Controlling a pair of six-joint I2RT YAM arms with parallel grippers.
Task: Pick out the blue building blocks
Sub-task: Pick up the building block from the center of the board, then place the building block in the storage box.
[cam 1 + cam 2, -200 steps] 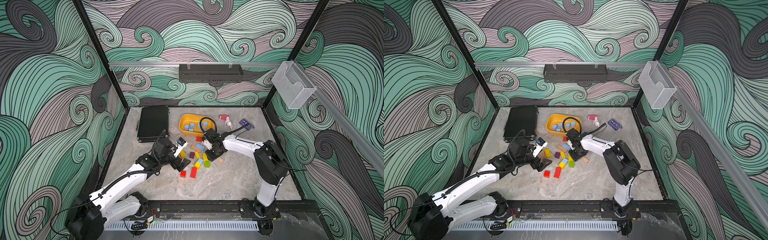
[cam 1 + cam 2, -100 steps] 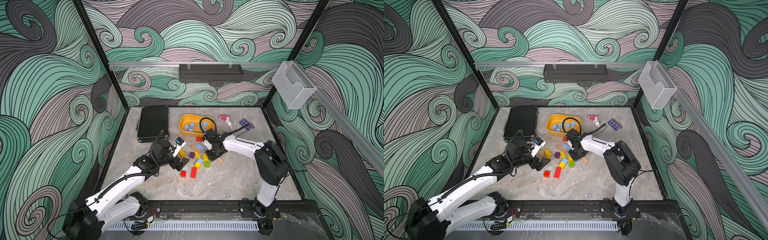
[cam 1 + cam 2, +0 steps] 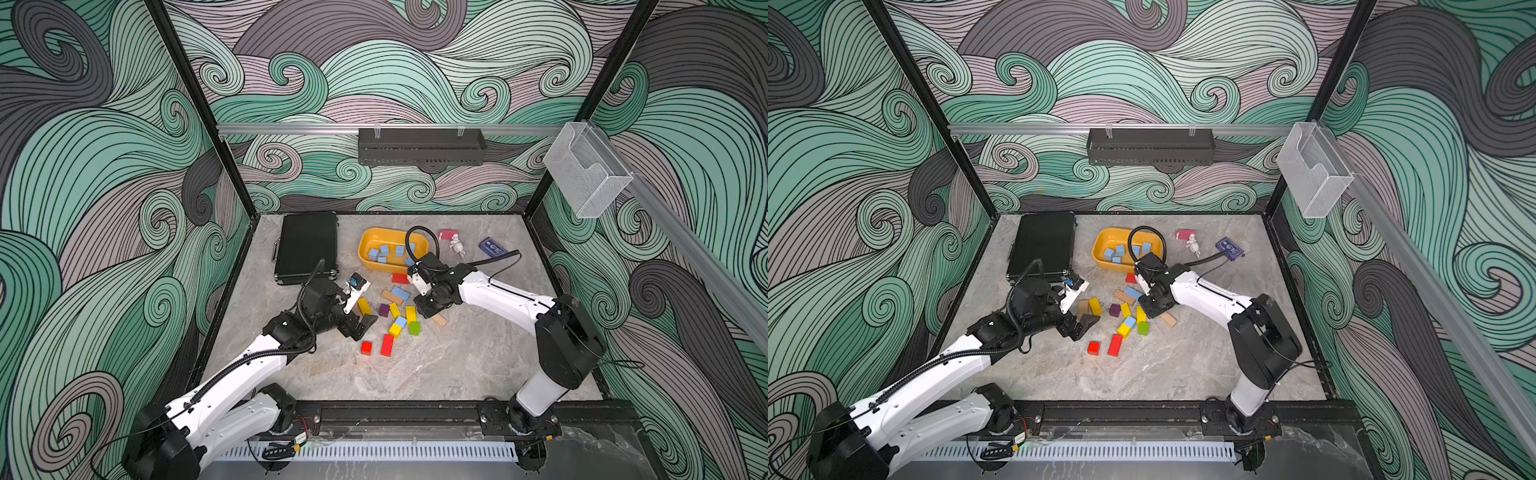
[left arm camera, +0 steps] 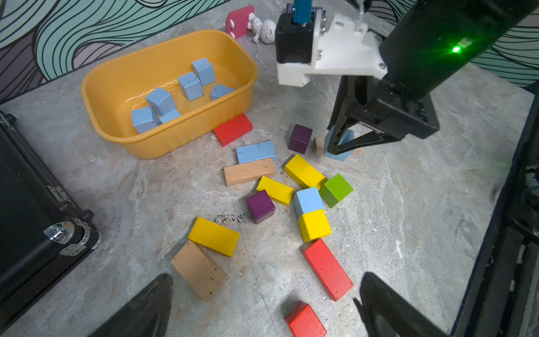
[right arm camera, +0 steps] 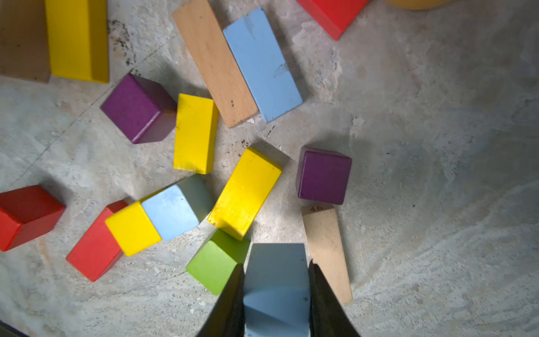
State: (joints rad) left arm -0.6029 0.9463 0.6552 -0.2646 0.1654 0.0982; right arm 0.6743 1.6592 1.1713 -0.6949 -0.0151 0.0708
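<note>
Right hand [image 5: 275, 265] has closed on a blue block [image 5: 276, 303].

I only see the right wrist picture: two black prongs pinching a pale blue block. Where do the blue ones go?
Observer: Likely a yellow tub; several blue blocks lie in it.
Visitor: Is anything else gripping a block?
Observer: No. The left gripper is open and empty.
Visitor: What else is nearby?
Observer: A black case, beside the tub.
</note>
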